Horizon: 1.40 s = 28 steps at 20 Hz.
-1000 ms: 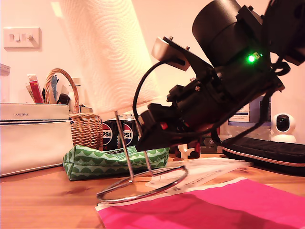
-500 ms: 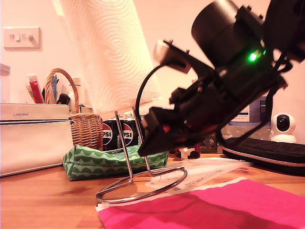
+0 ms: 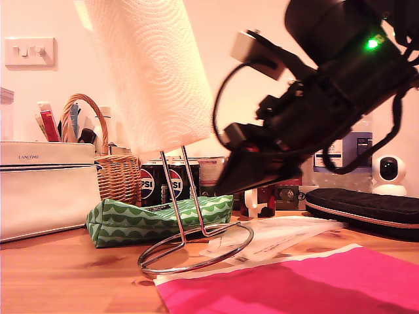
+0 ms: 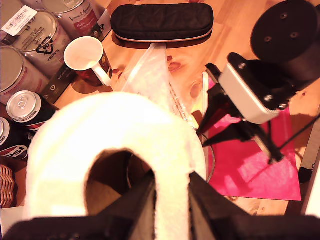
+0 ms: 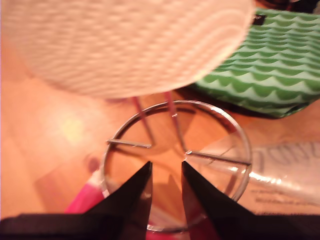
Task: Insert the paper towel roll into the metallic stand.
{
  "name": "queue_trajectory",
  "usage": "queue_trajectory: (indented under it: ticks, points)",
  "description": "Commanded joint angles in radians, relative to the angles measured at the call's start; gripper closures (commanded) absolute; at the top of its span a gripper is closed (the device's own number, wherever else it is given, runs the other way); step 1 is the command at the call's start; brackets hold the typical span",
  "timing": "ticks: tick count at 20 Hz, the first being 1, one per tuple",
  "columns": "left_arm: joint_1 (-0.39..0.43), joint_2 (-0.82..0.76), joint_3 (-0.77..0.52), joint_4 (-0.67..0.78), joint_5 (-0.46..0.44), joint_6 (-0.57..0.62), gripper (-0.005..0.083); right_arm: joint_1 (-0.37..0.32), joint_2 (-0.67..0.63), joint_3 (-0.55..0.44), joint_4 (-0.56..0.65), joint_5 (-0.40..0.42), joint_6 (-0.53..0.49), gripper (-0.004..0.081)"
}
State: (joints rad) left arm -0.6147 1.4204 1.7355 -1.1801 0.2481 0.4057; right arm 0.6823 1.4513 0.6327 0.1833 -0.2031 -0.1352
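Observation:
The paper towel roll (image 3: pixel 150 78) hangs tilted over the metallic stand (image 3: pixel 173 196), whose upright wire loop runs up into the roll's lower end. The stand's ring base (image 3: pixel 196 260) rests on the wooden table. My first gripper (image 4: pixel 172 191) is shut on the roll's top rim (image 4: pixel 115 135), one finger inside the core and one outside. My second gripper (image 5: pixel 166 167) hovers above the ring base (image 5: pixel 235 140), narrowly open with nothing between its fingers. In the exterior view this second gripper (image 3: pixel 228 186) is to the right of the loop. The roll's underside (image 5: pixel 120 45) looms ahead of it.
A green patterned pouch (image 3: pixel 157 219), Pepsi cans (image 3: pixel 167 183), a wicker basket (image 3: pixel 112 167) and a white box (image 3: pixel 46 190) stand behind the stand. A pink sheet (image 3: pixel 294 281) lies in front and white papers (image 3: pixel 281 235) lie to the right of the stand. At the exterior view's right lies a black case (image 3: pixel 366 209). A mug (image 4: pixel 85 55) stands among tins.
My second gripper has risen and drawn back toward the exterior view's right, away from the loop. The ring base and the pink sheet have slid slightly the same way.

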Motion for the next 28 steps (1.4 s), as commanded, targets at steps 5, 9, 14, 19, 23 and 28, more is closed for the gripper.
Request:
queue_trajectory:
  ticks: [5, 9, 14, 19, 23, 28]
  points:
    - [-0.004, 0.001, 0.019, 0.034, 0.006, 0.006, 0.0795, 0.004, -0.176, 0.004, -0.121, -0.003, 0.005, 0.0712]
    - [-0.026, 0.009, 0.019, 0.042, 0.006, 0.006, 0.0795, 0.004, -0.366, 0.004, -0.292, 0.031, 0.032, 0.0782]
    - [-0.058, 0.04, 0.019, 0.044, 0.004, 0.014, 0.0795, 0.005, -0.581, 0.004, -0.468, 0.091, 0.057, 0.0782]
    - [-0.088, 0.093, 0.019, 0.03, -0.021, 0.047, 0.0795, 0.005, -0.719, 0.004, -0.564, 0.093, 0.06, 0.0782]
    - [-0.112, 0.111, 0.019, 0.027, -0.026, 0.051, 0.0795, 0.005, -0.744, 0.004, -0.61, 0.105, 0.06, 0.0782]
    - [-0.119, 0.111, 0.019, 0.023, -0.032, 0.058, 0.0755, 0.005, -0.744, 0.004, -0.623, 0.104, 0.061, 0.0782]
